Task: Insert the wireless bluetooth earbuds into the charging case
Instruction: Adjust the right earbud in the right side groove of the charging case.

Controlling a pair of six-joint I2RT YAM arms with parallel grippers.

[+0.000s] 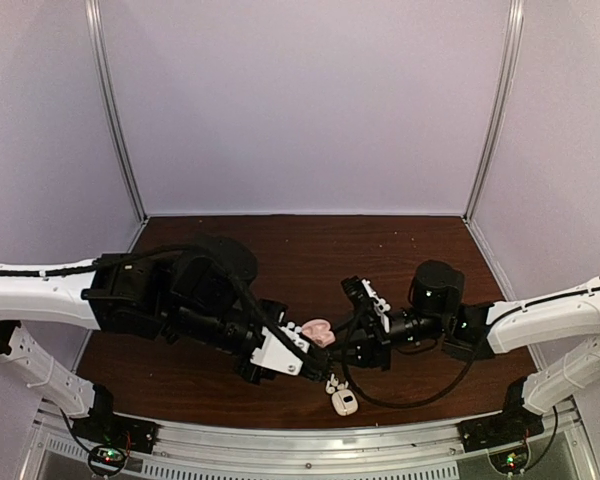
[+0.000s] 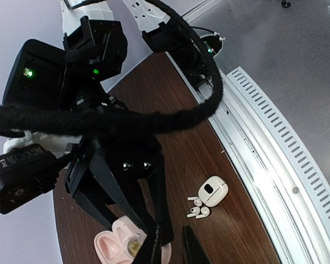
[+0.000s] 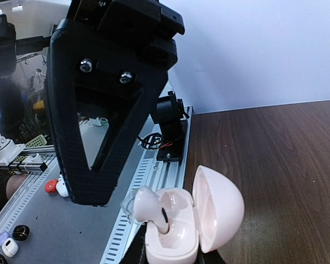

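A small white shut charging case (image 1: 344, 403) lies near the table's front edge, with the tiny white earbuds (image 1: 333, 385) touching its far side. Both show in the left wrist view, the case (image 2: 212, 190) and the earbuds (image 2: 198, 209). My right gripper (image 1: 342, 345) is shut on an open pale pink case (image 3: 173, 242), held above the table, lid (image 3: 220, 206) back. A pink earbud (image 3: 151, 206) stands stem-down in one well. My left gripper (image 2: 173, 245) has a narrow gap, nothing between the fingers; one finger (image 3: 88, 137) hangs just left of the pink earbud.
A metal rail (image 2: 264, 126) runs along the table's front edge, right beside the white case. A thick black cable (image 2: 126, 124) crosses the left wrist view. Both arms meet at the table's front middle. Pale walls enclose the back and sides.
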